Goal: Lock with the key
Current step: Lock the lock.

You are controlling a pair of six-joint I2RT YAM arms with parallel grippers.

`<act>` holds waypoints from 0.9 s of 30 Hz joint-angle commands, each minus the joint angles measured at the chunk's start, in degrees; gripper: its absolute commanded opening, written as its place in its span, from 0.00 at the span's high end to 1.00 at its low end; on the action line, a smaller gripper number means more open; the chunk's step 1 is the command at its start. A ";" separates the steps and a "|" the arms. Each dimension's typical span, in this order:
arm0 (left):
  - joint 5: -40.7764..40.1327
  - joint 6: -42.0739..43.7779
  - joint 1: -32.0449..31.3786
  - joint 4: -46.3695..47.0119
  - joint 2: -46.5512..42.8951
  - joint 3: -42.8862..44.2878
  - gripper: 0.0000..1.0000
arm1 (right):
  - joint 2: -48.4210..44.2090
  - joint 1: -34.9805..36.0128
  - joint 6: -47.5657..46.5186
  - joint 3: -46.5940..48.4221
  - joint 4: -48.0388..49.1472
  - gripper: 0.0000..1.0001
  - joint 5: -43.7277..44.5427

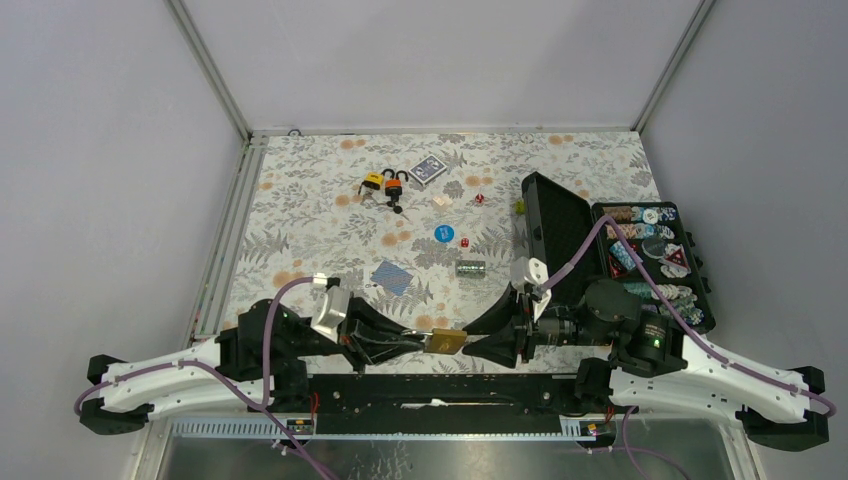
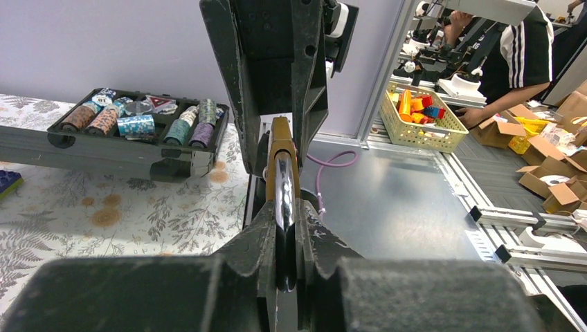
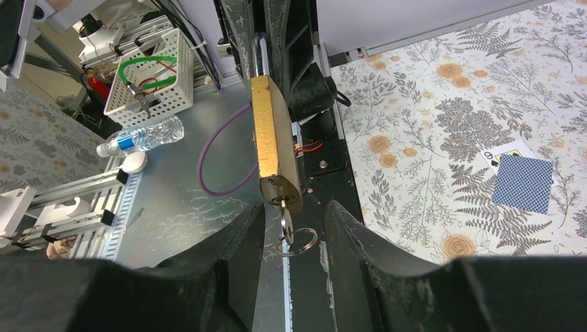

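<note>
Above the counter's (image 1: 300,200) near edge, the left fingers (image 2: 257,238) clamp the padlock's (image 3: 271,131) shackle (image 2: 282,200), steadying it for turning. The right fingers (image 3: 249,232) straddle its key (image 3: 286,220), apart, not yet gripping

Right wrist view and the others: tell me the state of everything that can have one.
brass padlock: held by its shackle, key inserted
key: in the keyhole, not gripped
left gripper: jaws shut on the brass padlock
right gripper: jaws open, either side of the key
chip case: lid open
</note>
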 commanded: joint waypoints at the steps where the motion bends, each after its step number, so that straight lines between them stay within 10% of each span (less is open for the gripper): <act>1: 0.06 0.76 -0.17 11.15 -1.42 4.78 1.00 | 0.02 -0.17 0.36 0.25 0.72 0.57 -1.25; 15: -2.60 0.49 -0.20 10.19 -2.14 4.28 1.00 | 0.39 -0.17 0.94 0.18 0.73 1.00 -0.31; 27: -7.40 0.73 -0.17 0.53 -8.47 5.14 1.00 | -2.18 -0.16 -0.24 0.41 -3.61 1.00 2.49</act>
